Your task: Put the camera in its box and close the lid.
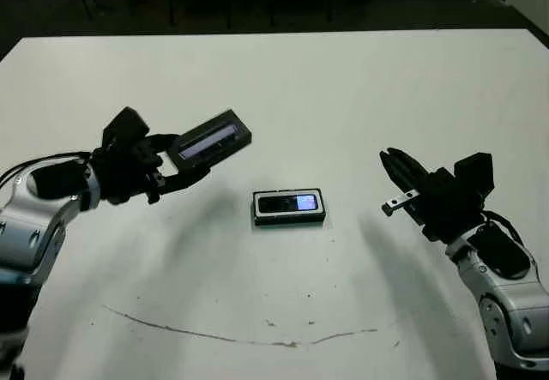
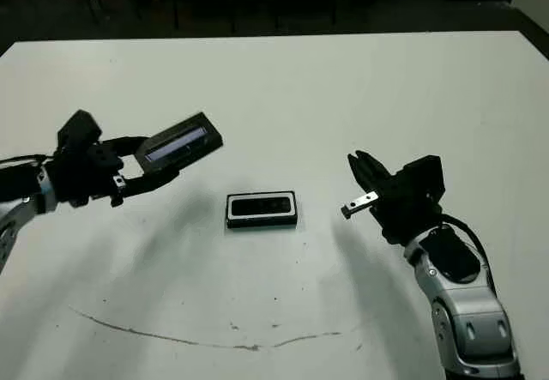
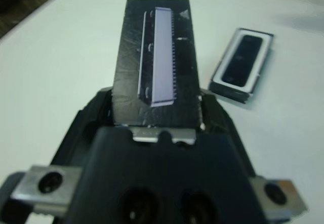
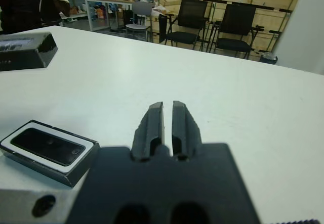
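Note:
The camera, a slim black bar with a glossy dark face, lies inside the box, a black white-lined tray at the table's middle. My left gripper is shut on one end of the lid, a flat black cover with a glossy panel, held tilted in the air to the left of and beyond the box. The left wrist view shows the lid between the fingers, with the box off to one side. My right gripper hovers right of the box, shut and empty.
A thin dark scuff line curves across the white table near its front. Beyond the table's far edge stand black chairs and shelves, and a person is seen in the right wrist view.

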Available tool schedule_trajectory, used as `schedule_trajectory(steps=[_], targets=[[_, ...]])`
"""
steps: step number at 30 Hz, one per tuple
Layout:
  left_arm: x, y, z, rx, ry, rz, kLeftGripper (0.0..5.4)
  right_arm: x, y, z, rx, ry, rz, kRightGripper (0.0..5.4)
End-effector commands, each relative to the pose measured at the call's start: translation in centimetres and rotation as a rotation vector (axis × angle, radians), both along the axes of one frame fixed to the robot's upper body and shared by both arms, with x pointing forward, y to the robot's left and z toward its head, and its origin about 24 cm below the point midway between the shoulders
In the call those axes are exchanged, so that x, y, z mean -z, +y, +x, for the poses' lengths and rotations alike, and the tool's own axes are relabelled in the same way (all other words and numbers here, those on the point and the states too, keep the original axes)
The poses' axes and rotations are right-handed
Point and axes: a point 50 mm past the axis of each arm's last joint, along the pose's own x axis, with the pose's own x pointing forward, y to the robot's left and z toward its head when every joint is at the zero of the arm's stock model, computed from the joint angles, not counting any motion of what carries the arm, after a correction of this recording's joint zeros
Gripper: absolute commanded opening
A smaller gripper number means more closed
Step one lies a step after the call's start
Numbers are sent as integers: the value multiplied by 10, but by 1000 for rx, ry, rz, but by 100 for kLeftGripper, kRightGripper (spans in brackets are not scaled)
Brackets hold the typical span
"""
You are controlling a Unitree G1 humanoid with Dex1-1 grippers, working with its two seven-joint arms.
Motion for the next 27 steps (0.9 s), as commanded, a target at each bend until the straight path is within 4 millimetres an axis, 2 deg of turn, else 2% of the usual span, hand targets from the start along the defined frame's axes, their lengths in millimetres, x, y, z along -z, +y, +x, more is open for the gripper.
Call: schedule_trajectory(steps=[1,12,27], targets=[[5,-1,9,41,73,-1,272,0,-3,1,23,19,-10,0],[15,-8,26,83,154,-93,272,-2,-4,7,44,34,2,0],[34,-20,31,256,266,-179,272,-1,-9,9,35,23,18,0]])
